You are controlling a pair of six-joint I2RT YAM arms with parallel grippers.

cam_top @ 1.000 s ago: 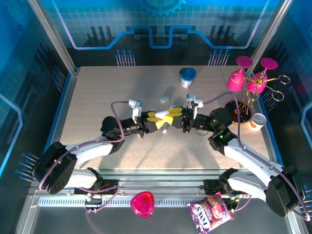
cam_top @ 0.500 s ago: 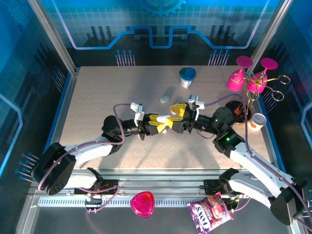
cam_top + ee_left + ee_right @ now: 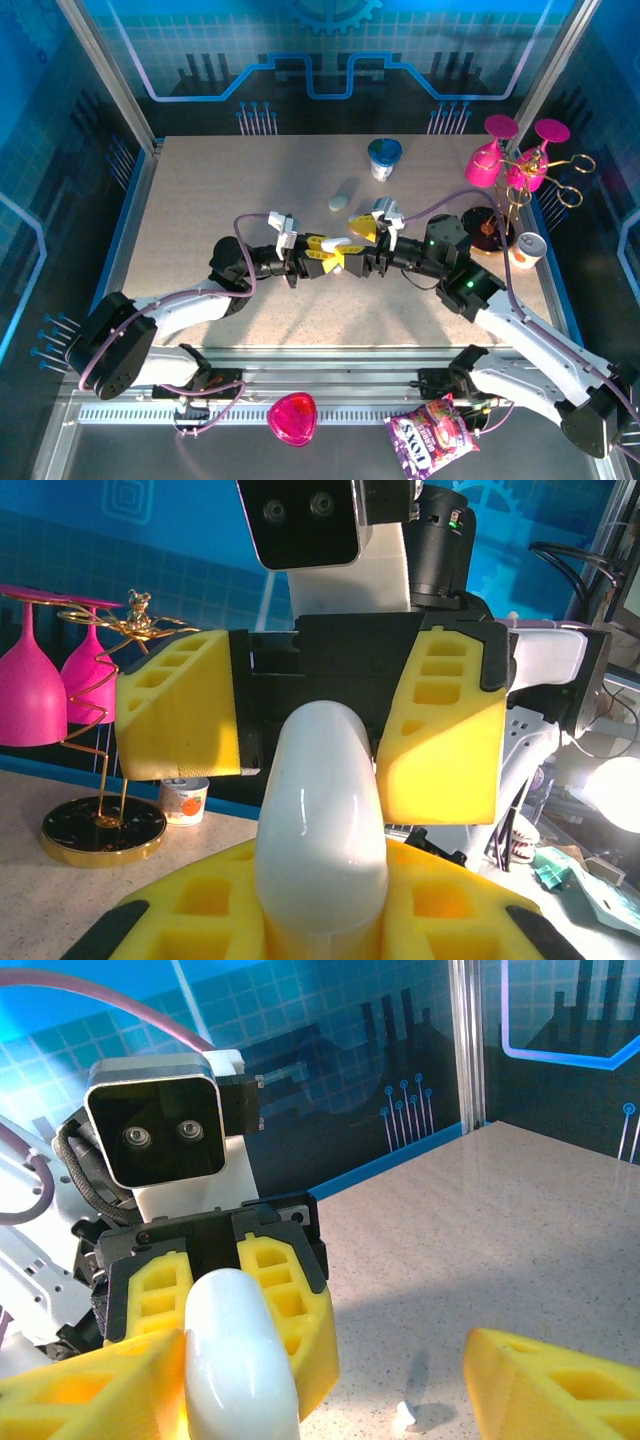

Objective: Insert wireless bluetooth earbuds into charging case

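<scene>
Top external view is showing both arms meeting nose to nose above the middle of the table (image 3: 200,210). On the left, the left claw (image 3: 328,252) is clamping a white pebble-shaped charging case (image 3: 320,820) by its lower half. Facing it, the right claw (image 3: 310,715) is standing open, with its yellow fingers (image 3: 440,730) spread to either side of the case's free end. Beneath them, a tiny white piece (image 3: 405,1416) that I take for an earbud is lying loose on the table, outside the case.

To my eye the case is smooth and rounded, so a sideways push from the right claw could be squeezing it out of the grip. A low sweep could also be flicking that earbud away. Further right, the pink glasses (image 3: 510,160) on their wire stand are sitting near the right arm's elbow.

The held case is looking shut, so I cannot tell what it is holding. Behind it, a second case (image 3: 341,196) is lying closed, and I cannot see into the cup (image 3: 384,158).
</scene>
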